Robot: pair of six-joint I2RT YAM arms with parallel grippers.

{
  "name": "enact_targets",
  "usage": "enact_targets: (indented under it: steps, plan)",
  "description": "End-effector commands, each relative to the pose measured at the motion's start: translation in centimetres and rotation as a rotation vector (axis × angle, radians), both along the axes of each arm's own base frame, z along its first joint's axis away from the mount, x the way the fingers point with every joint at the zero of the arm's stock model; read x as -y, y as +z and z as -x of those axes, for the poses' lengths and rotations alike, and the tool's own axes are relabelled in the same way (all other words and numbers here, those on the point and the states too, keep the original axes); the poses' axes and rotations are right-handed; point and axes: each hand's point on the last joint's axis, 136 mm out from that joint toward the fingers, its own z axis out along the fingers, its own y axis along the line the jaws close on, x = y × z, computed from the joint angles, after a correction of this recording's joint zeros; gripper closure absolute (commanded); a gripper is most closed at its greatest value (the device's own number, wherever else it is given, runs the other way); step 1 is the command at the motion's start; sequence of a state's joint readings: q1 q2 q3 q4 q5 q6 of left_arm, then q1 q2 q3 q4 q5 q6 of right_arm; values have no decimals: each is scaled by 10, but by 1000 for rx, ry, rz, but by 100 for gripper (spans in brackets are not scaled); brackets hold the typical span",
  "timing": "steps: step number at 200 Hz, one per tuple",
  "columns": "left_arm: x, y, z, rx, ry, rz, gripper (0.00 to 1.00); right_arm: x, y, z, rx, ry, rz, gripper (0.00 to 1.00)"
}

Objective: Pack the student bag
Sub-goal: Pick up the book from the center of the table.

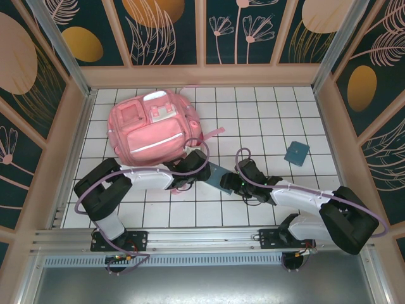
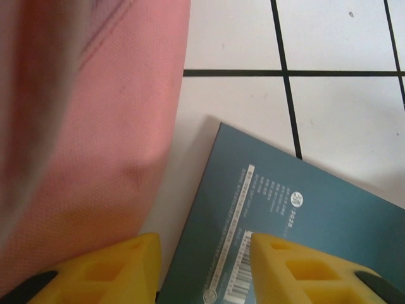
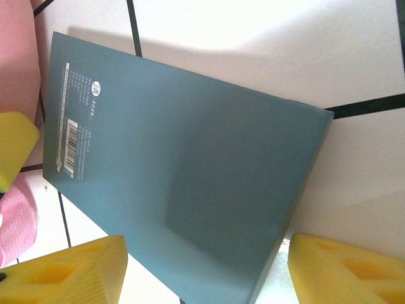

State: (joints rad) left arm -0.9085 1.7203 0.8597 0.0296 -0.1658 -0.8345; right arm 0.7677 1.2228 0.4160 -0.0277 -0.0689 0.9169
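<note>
- Student bag (image 1: pixel 152 126) lies flat, far left on the table (image 1: pixel 272 107), with open tiles to its right.
- Its near edge is just beside my left gripper (image 2: pixel 202 269), fingers spread.
- Teal book (image 3: pixel 183 164) lies beside the bag.
- My right gripper (image 3: pixel 205 272) is spread, straddling the book's corner.

There's 1 teal book (image 3: pixel 190 158), barcode up, on the white gridded table (image 1: pixel 266 120), and 1 smaller teal book (image 1: pixel 296 152) well apart.

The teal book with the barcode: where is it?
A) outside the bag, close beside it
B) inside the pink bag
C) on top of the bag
A: the teal book is outside the pink bag, next to its fabric, over the tiled table.
</note>
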Motion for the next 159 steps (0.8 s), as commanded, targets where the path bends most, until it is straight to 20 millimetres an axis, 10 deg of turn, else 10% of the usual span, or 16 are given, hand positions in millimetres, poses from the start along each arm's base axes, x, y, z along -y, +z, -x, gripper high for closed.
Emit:
enact_targets:
  steps: [1, 65, 159]
  plan:
    - [-16, -21, -4, -22, 7, -110, 57, 0, 0, -1, 18, -10, -7, 31]
    - [3, -38, 21, -136, -60, 24, 62, -14, 2, 0, 22, 13, -92, 31]
    - [17, -32, 34, -184, -95, 144, 63, -13, 100, -8, 305, 46, -523, 33]
